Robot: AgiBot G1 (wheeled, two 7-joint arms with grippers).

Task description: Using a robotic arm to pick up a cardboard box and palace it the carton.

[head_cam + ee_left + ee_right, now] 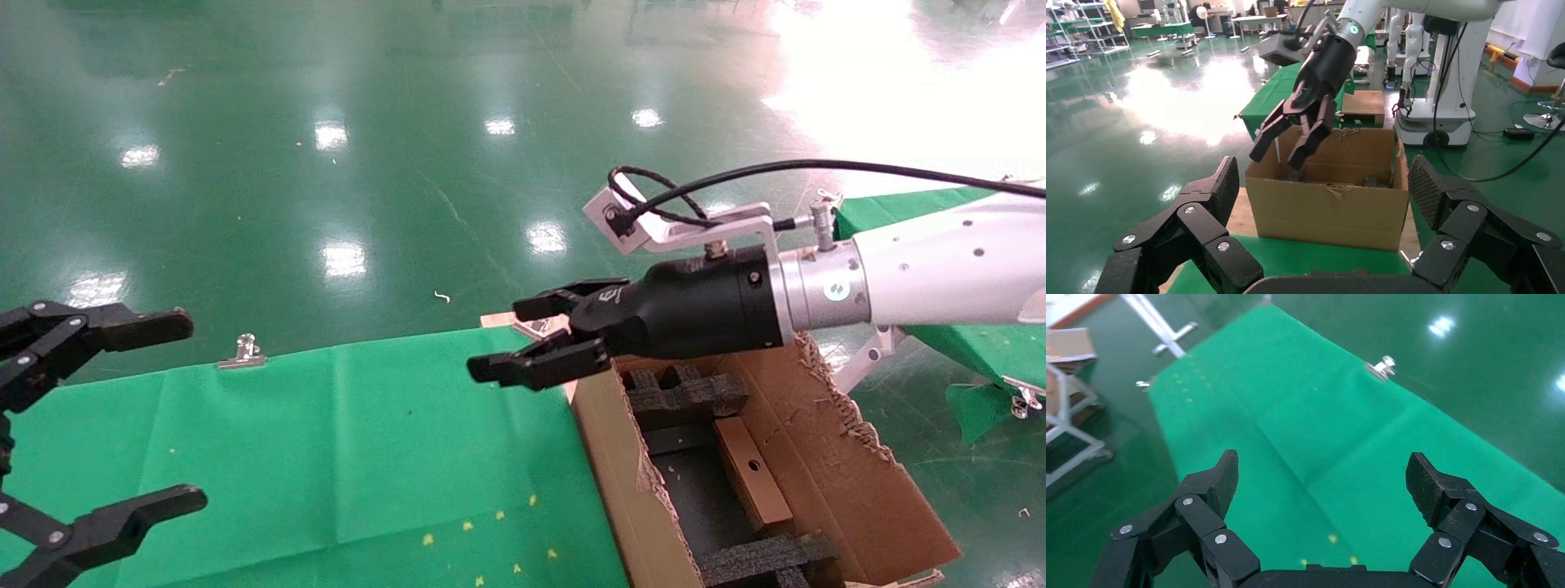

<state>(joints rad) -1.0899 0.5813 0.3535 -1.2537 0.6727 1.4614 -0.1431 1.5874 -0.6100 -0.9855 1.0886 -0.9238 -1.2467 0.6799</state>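
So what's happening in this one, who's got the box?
Nobody holds it now. The small cardboard box already lies inside the carton, between the black foam inserts. The right gripper hangs open and empty above the carton's far left corner, pointing over the green cloth. The left gripper sits open over the cloth's other end, also empty.

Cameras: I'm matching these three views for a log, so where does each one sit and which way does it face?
Head view: on the head, looking down at the green table and carton holding the cardboard box; shows left gripper and right gripper.
Left wrist view: on the left arm, facing the carton; own fingers show.
Right wrist view: facing the table; own fingers show.
Head and left wrist views share carton and right gripper.
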